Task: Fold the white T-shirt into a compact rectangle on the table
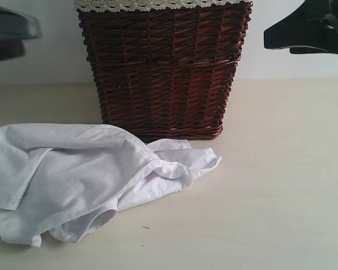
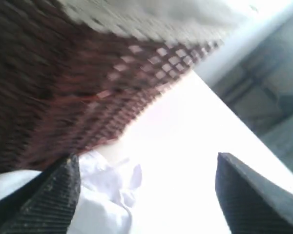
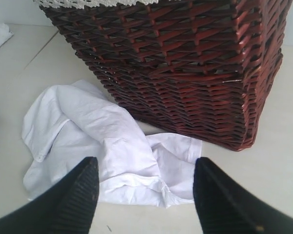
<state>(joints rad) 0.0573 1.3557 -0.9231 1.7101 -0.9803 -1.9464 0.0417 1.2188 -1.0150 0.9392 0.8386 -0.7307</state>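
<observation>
The white T-shirt (image 1: 84, 174) lies crumpled on the pale table (image 1: 281, 185), in front of the wicker basket and mostly to its left; its red band is hidden. In the right wrist view the white T-shirt (image 3: 102, 141) spreads below my right gripper (image 3: 145, 168), which hangs open above its near edge, holding nothing. My left gripper (image 2: 146, 168) is open too, high beside the basket wall, with a bit of the white T-shirt (image 2: 107, 195) showing near one finger. In the exterior view only dark arm parts appear at the top corners.
A dark red wicker basket (image 1: 163, 67) with white lace trim stands at the back centre, touching the shirt's far edge. A white wall rises behind it. Bare table stretches right of the shirt and toward the front.
</observation>
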